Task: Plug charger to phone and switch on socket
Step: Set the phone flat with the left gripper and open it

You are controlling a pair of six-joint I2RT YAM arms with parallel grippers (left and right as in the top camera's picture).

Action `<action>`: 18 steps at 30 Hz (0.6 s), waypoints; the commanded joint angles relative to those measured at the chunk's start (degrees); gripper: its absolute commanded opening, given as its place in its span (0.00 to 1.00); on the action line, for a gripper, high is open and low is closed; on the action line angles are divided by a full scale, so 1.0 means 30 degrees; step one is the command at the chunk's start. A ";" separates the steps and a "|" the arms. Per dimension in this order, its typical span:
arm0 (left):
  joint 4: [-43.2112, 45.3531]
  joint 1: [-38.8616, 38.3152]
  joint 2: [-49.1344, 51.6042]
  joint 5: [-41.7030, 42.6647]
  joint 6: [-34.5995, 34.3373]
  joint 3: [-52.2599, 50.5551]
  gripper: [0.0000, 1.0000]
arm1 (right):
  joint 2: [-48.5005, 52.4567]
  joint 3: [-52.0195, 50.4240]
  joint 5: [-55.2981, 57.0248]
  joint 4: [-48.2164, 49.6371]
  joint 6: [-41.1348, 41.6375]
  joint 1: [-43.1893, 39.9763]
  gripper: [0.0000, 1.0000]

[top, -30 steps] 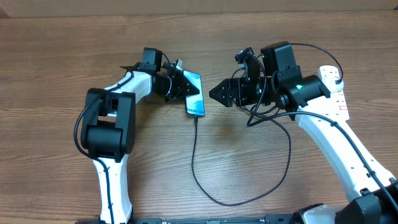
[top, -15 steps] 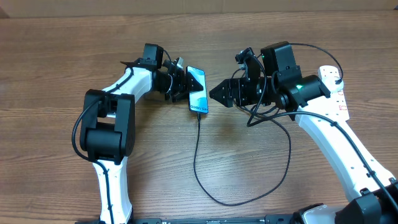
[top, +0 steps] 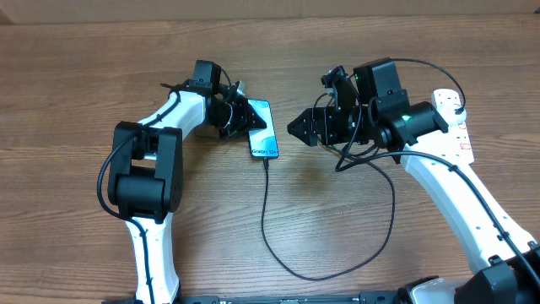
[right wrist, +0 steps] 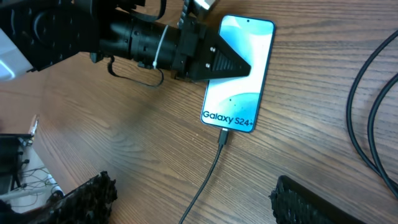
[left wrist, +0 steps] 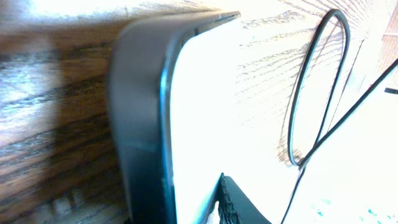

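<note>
Slim blue-screened glass smartphone (top: 263, 129) lies flat at upper centre, thin black charger cable (top: 268, 221) already in its lower end.
Left gripper (right wrist: 233, 66) pinches the phone's left edge, a slick, breakable hold; right gripper (top: 299, 128) gapes empty; the limp cable needs gripping by its connector.

Support surface: wooden table (top: 76, 76), brown, grain running left to right in the overhead view.

Lying flat on it: phone (top: 263, 130), screen up and lit blue-cyan, "Galaxy S24+" text at its near end.

Charger (top: 268, 226): thin black cable, connector tip seated in the phone's near edge; from there it runs toward the front of the table, curves in a wide loop and heads back up toward the right.

Socket (top: 456, 122): white power strip at the right side, partly hidden.
</note>
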 commanded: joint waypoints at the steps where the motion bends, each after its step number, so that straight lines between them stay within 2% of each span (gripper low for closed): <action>1: -0.0270 0.0080 0.0809 -0.2259 -0.0226 -0.0474 0.25 | -0.0364 0.0095 0.0211 0.0022 -0.0095 0.0000 0.81; 4: -0.0350 0.0109 0.0809 -0.2251 -0.0291 -0.0481 0.28 | -0.0364 0.0095 0.0211 0.0015 -0.0095 0.0000 0.81; 7: -0.0357 0.0109 0.0809 -0.2251 -0.0291 -0.0474 0.42 | -0.0364 0.0095 0.0211 -0.0102 -0.0095 0.0000 0.81; 9: -0.0357 0.0117 0.0809 -0.2251 -0.0291 -0.0481 0.45 | -0.0364 0.0095 0.0277 -0.0219 -0.0095 0.0000 0.81; 13: -0.0699 0.0240 0.0809 -0.2259 -0.0291 -0.0474 0.58 | -0.0364 0.0095 0.0357 -0.0372 -0.0102 0.0000 0.81; 18: -0.1902 0.0612 0.0809 -0.3169 -0.0284 -0.0328 0.77 | -0.0364 0.0095 0.0357 -0.0379 -0.0102 0.0000 0.81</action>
